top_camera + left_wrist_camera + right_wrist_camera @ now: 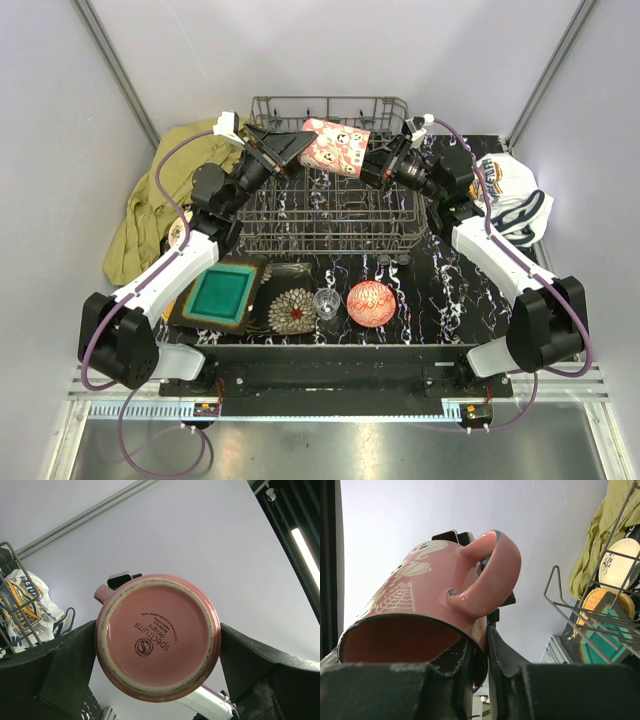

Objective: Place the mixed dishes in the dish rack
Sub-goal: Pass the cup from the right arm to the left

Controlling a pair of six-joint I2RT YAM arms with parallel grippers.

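Right wrist: right jaws clamp pink cup rim; left jaws spread, flanking cup base.

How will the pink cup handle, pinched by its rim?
The pink cup looks glazed and glossy, so probably slippery. Thick ceramic-looking walls suggest it is stiff, fairly heavy and chippable. Held by the rim alone, it may swivel in the jaws of the right gripper.

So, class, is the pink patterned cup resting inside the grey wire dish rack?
No, the right gripper holds the pink patterned cup above the grey wire dish rack.
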